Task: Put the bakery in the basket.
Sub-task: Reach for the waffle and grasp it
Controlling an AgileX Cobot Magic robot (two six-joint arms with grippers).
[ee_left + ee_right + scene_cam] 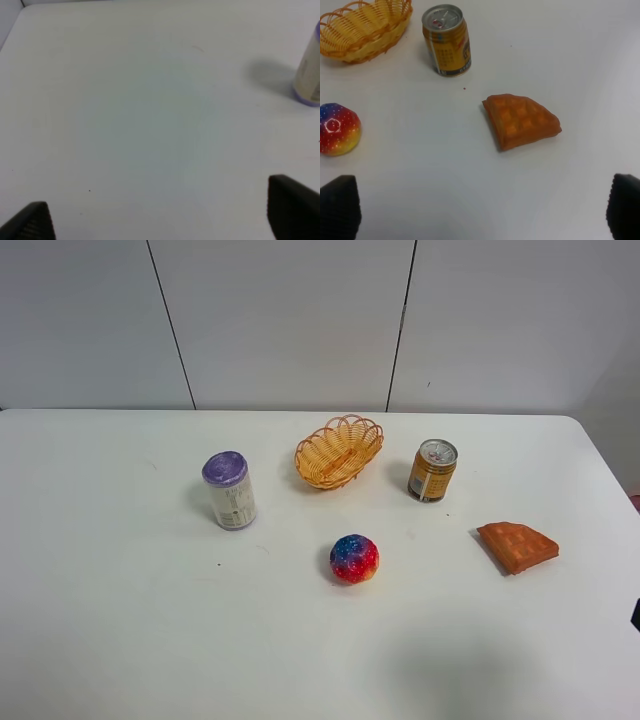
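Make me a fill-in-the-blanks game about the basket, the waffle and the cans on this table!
1. The basket is ____ inside.
2. The bakery lies flat on the ____.
3. In the high view, the purple-lidded can stands to the ____ of the basket.
4. Counting the yellow can too, ____ cans stand upright.
Missing words: empty; table; left; two.

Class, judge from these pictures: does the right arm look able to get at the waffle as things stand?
Probably yes. The waffle lies flat on bare table ahead of the right arm's wide-open jaws; the can and ball sit well clear of it.
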